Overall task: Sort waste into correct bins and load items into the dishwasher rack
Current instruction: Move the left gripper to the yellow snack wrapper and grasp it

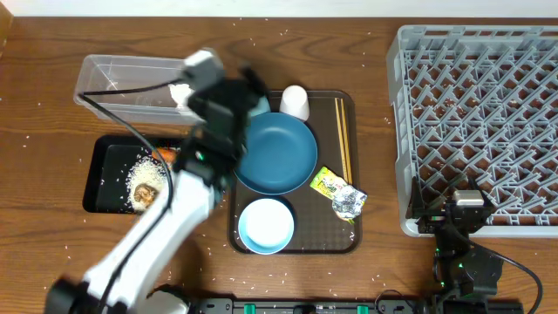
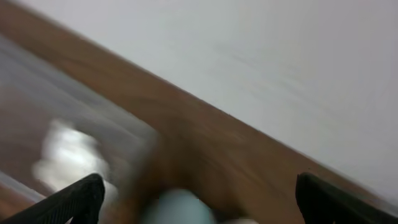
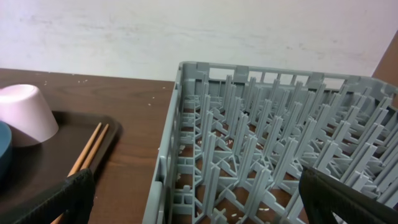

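Brown wood bench (image 1: 384, 270) runs under everything, and closest to me the right gripper (image 3: 208, 202) sits just off the near edge of the rack (image 1: 479, 131), its fingers spread wide with nothing held. On the brown serving tray (image 1: 344, 240) the bowl (image 1: 266, 225) comes first, then the wrapper (image 1: 328, 183) to its right, with a crumpled silvery bit beside it. Left of that tray lies the black tray (image 1: 98, 187), holding a heap of rice (image 1: 138, 174), the brown lump (image 1: 146, 194) and, at its far edge, the carrot (image 1: 164, 154); more grains are strewn over the bench. Further back the plate (image 1: 279, 153) fills the middle of the serving tray, the chopsticks (image 1: 343, 139) lie side by side along its right, and the whitish cup (image 1: 295, 102) stands at the far end, mouth down as far as I can judge. The left gripper (image 2: 205, 198) hangs between the plate's far rim and the tub (image 1: 113, 78). Its wrist view is smeared, but I can see both fingers set wide apart, gripping nothing, with a pale blue rounded shape low between them that I cannot name. A white wad, the napkin (image 1: 180, 92), lies in the tub's right end. On the right the rack reaches to the far edge, and a white wall stands behind the bench.
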`<state>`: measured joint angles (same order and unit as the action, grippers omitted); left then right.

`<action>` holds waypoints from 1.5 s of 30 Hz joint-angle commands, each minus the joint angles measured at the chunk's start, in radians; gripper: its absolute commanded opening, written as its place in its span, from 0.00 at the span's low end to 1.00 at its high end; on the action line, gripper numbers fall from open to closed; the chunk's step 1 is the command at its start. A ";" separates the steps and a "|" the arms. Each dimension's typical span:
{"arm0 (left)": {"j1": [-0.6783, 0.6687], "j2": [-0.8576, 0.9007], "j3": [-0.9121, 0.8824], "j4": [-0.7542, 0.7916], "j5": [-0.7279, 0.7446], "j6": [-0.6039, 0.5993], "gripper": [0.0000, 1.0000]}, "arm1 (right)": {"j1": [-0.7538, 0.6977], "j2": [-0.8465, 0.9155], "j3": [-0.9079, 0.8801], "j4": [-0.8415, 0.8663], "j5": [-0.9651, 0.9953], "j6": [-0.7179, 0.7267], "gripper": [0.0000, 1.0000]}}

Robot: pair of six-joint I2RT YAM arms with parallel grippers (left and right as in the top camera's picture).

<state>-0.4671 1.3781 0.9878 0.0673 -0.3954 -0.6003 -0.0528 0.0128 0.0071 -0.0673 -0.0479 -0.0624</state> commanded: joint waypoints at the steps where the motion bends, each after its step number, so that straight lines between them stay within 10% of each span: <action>1: -0.116 -0.070 -0.002 -0.105 0.274 0.020 0.98 | 0.010 -0.002 -0.002 -0.004 0.006 0.002 0.99; 8: -0.361 -0.072 -0.002 -0.203 0.526 -0.013 0.98 | 0.010 -0.002 -0.002 -0.004 0.007 0.002 0.99; 20: -0.526 0.136 -0.002 -0.483 0.399 -0.845 0.98 | 0.010 -0.002 -0.002 -0.004 0.007 0.002 0.99; 45: -0.563 0.391 -0.002 -0.334 0.395 -0.950 0.98 | 0.010 -0.002 -0.002 -0.004 0.007 0.002 0.99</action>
<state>-1.0294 1.7271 0.9878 -0.2691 0.0124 -1.5452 -0.0528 0.0128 0.0071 -0.0677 -0.0479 -0.0624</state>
